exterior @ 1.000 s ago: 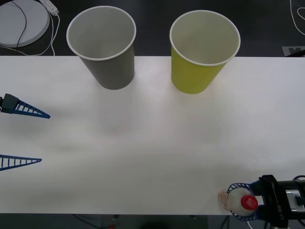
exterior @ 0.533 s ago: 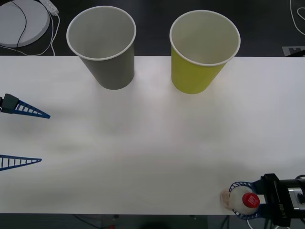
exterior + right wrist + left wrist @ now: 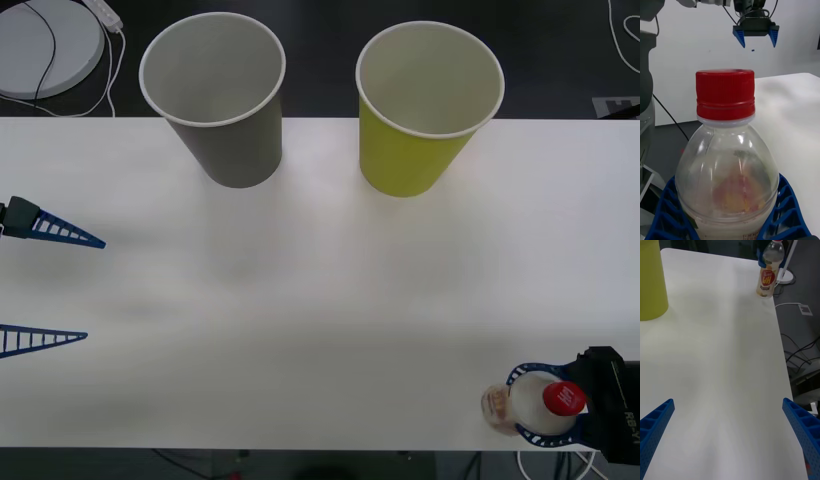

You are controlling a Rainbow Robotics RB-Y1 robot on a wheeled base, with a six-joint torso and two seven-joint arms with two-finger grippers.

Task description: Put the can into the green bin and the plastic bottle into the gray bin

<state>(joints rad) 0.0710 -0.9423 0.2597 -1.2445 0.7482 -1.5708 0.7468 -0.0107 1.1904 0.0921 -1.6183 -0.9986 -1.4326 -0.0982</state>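
R. gripper (image 3: pixel 545 405) clasped the plastic bottle (image 3: pixel 530 405) below its shoulder at the table's (image 3: pixel 320 300) near-right corner, well apart from the gray bin (image 3: pixel 222 100). Bottle looked light, slick, prob. squashable; mid-body grip seemed safest. L. gripper (image 3: pixel 45 288) waited wide open, holding nothing.

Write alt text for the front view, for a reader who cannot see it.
The right gripper holds a small clear plastic bottle with a red cap at the white table's near right corner. The left gripper hangs open at the left edge. A gray paper cup and a yellow-green paper cup stand upright along the far edge.
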